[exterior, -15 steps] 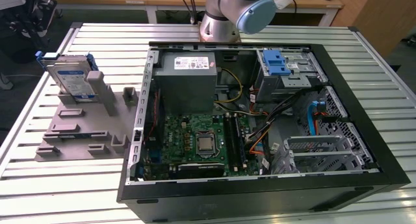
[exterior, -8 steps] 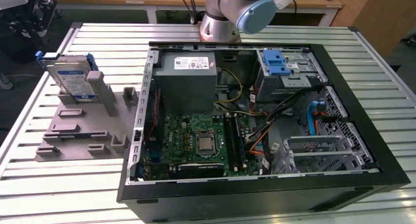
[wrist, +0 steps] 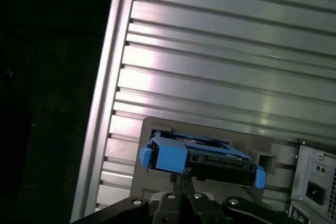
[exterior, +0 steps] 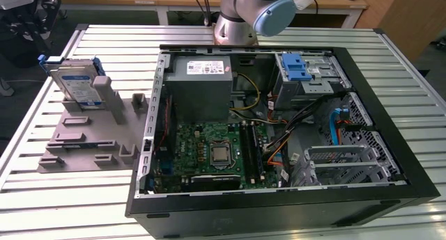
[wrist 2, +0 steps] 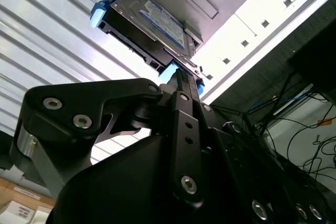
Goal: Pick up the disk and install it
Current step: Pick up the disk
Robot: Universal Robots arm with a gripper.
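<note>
Disk (exterior: 75, 83) stood upright in grey holder (exterior: 77, 146), upper left of exterior view. Gripper (wrist: 179, 176) sat near its blue frame (wrist: 163, 156). Couldn't tell how open.

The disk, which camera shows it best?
The exterior view: the disk stands upright in the grey holder, label facing out. The second wrist view shows its labelled face; the first wrist view, its blue-framed edge.

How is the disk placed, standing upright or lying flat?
Upright: the disk stands on edge in the grey holder on the table, outside the computer case.
</note>
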